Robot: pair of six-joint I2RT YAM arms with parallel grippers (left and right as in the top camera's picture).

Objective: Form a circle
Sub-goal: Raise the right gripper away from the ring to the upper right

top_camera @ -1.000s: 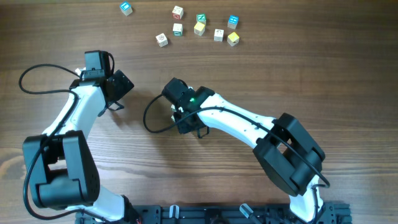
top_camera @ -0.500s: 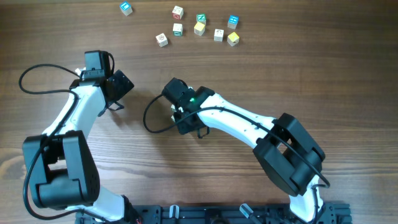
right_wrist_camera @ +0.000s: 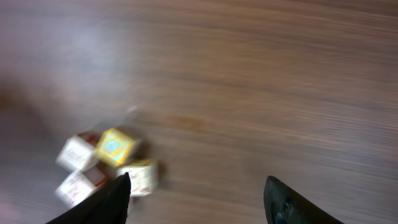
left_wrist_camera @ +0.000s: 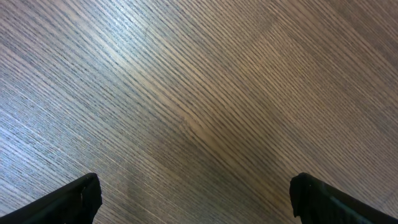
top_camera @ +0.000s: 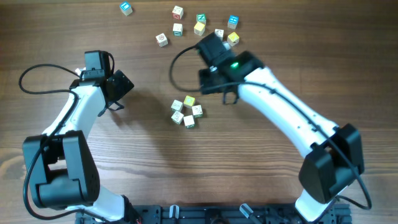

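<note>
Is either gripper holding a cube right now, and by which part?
Nothing. The left gripper and the right gripper are both open and empty.

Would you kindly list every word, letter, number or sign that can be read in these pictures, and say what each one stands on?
No text can be read for certain.
The circle: its cube faces carry coloured marks, too small to read from overhead.
The loose cubes further back: printed faces, also too small to read.
The blurred cubes in the right wrist view: smeared, unreadable.
The left wrist view shows only bare wood.
</note>
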